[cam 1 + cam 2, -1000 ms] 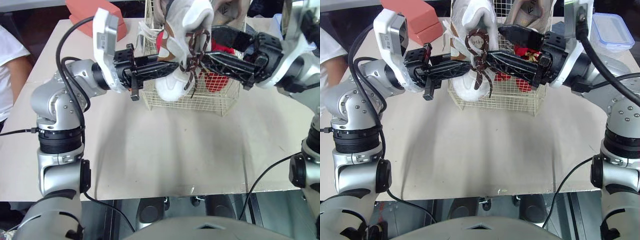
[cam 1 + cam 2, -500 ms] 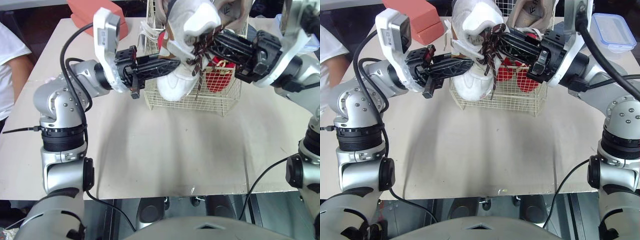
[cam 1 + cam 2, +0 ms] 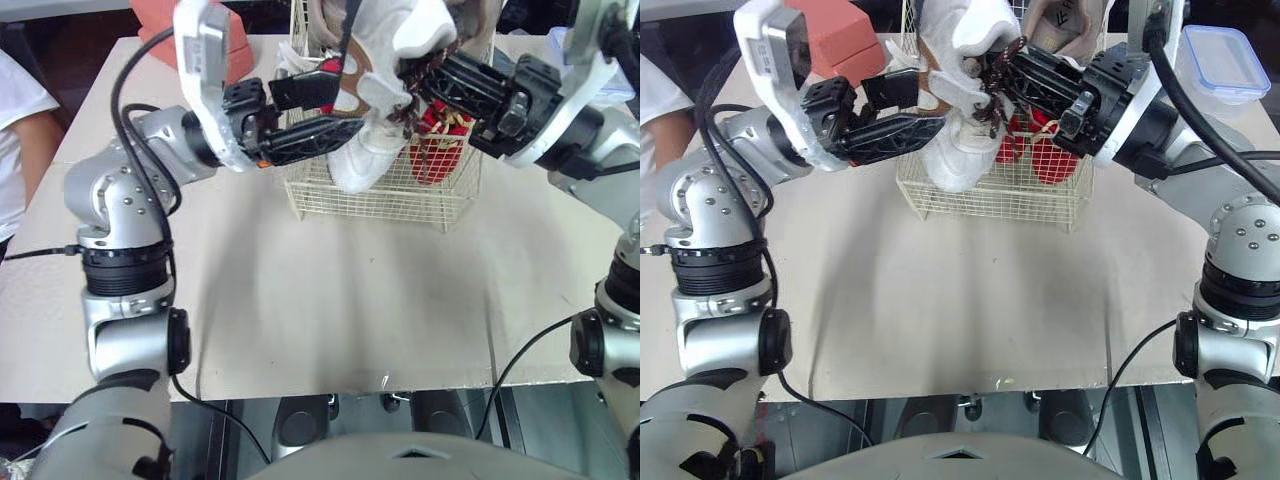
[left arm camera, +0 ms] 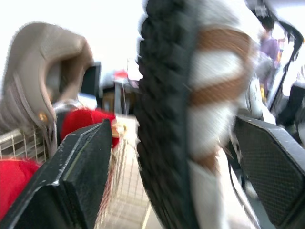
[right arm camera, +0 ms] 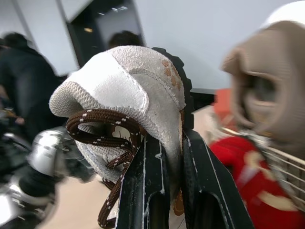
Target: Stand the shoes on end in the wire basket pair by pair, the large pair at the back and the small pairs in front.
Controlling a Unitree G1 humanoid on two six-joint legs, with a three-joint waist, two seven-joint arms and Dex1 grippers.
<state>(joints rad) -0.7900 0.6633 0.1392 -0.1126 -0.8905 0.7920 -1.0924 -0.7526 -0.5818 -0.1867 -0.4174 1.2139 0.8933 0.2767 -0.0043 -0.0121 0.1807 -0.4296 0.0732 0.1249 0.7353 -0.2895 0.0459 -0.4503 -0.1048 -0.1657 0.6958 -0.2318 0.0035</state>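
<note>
Both arms met over the wire basket [image 3: 380, 200], which stood at the far middle of the beige table [image 3: 300, 320]. The right gripper [image 3: 415, 78] reached in from the right. Its two black fingers [image 5: 143, 191] were pressed together on the padded collar of a small white shoe [image 5: 124, 90], beside the brown laces [image 5: 102, 126] that hung loose from its opening. We saw this shoe lifted above the basket's rim, over its front left part, tilted, with the black lugged sole [image 4: 162, 119] turned toward the left arm.

The left gripper [image 3: 345, 105] came in from the left. Its jaws stood wide apart, one finger [image 4: 83, 176] on either side of the sole. We could not tell whether either finger touched the shoe.

A white form [image 3: 360, 165] stood low in the basket's front left corner. We could not tell whether it was the held shoe's lower end or a second shoe.

A small red pair [image 3: 440, 155] stood inside the basket, to the right. A tan shoe [image 4: 33, 90] stood on end behind it, rising above the rim.

A salmon-red box [image 3: 840, 30] lay at the table's far left. A clear container with a blue lid [image 3: 1220, 60] lay at the far right. A person's white sleeve [image 3: 15, 100] showed at the left edge.
</note>
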